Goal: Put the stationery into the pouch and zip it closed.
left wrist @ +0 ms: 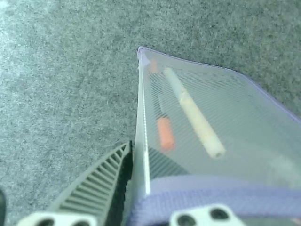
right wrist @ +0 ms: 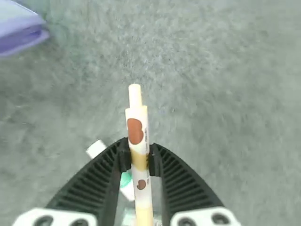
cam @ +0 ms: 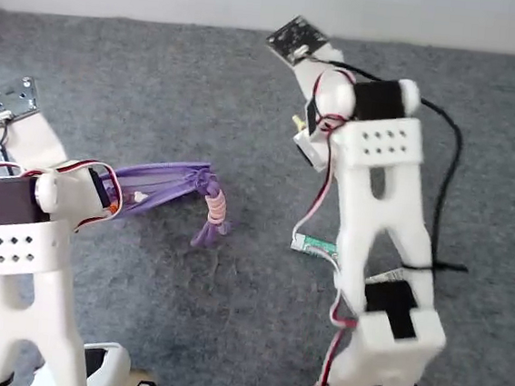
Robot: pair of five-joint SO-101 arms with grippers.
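- Left wrist view: pouch (left wrist: 211,122) is see-through mesh with a purple zipper band. One edge is pinched in the left gripper (left wrist: 141,162), which is clamped on it, one ribbed finger (left wrist: 94,188) outside the mesh.
- Inside the pouch: a cream pen (left wrist: 195,115) lying slantwise and an orange piece (left wrist: 165,133) just beside it, the two apart. A thin darker item sits next to the orange one, can't tell what it is.
- High view: pouch (cam: 163,182) runs from the left gripper (cam: 116,193) out toward the middle of the grey carpet (cam: 158,83). Its free end is bunched, with something pinkish at the bunch. Can't tell if that end rests on the carpet.
- Right wrist view: right gripper (right wrist: 138,153) is closed on a spotted pen (right wrist: 135,127), cream with brown blotches. The pen sticks out past the fingertips, both jaws pressing its barrel.
- High view: right gripper (cam: 302,129) sits nearer the far edge of the carpet, right of the pouch and well apart from it.
- White-and-green item (cam: 314,245) lies flat on the carpet, right of middle, partly under the right arm. It also shows behind the jaws in the right wrist view (right wrist: 96,149).
- Purple corner of the pouch (right wrist: 19,28) shows far off from the spotted pen.
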